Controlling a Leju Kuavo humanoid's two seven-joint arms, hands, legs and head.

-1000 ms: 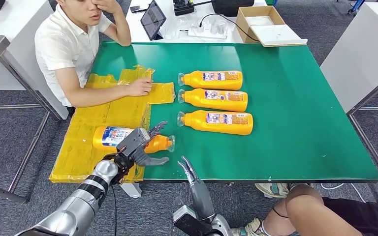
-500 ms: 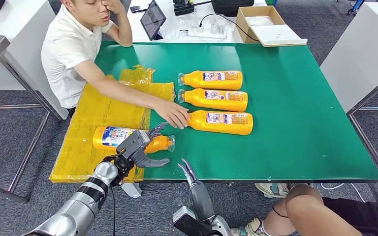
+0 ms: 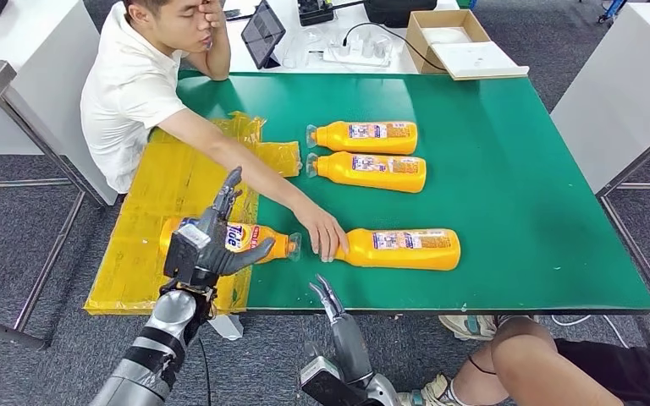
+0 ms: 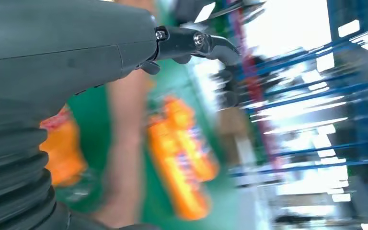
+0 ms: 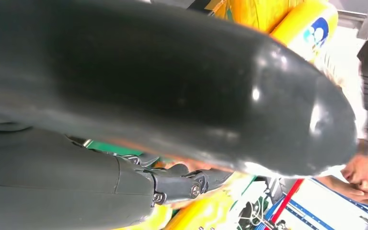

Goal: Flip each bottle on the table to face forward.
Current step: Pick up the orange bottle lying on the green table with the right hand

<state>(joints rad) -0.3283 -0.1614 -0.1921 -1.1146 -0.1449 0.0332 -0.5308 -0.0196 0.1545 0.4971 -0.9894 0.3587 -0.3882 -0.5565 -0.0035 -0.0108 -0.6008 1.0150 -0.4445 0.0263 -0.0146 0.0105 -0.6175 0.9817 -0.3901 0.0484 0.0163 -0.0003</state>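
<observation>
Several orange bottles lie on their sides on the green table [image 3: 516, 169]. The nearest bottle [image 3: 258, 241] lies on yellow plastic sheeting with its Tide label up. My left hand [image 3: 206, 239] is raised over its left half, open, fingers pointing up and holding nothing. In the blurred left wrist view its fingers [image 4: 220, 45] are spread in the air above orange bottles [image 4: 182, 153]. A person's hand [image 3: 323, 234] presses the cap end of another bottle [image 3: 402, 249] near the front edge. Two bottles [image 3: 364, 135] [image 3: 368, 171] lie farther back. My right hand [image 3: 328, 298] is held open just in front of the table's front edge, higher than the table top.
The person sits at the table's left, their arm [image 3: 237, 161] reaching across the yellow sheeting [image 3: 169, 190]. A cardboard box [image 3: 453, 38], a tablet [image 3: 262, 32] and cables lie on a white table beyond. Someone's knee [image 3: 533, 364] is at the front right.
The person dragged the third bottle toward the front edge and right. My left hand lifted off the nearest bottle, fingers now up. That bottle now shows its Tide label.
</observation>
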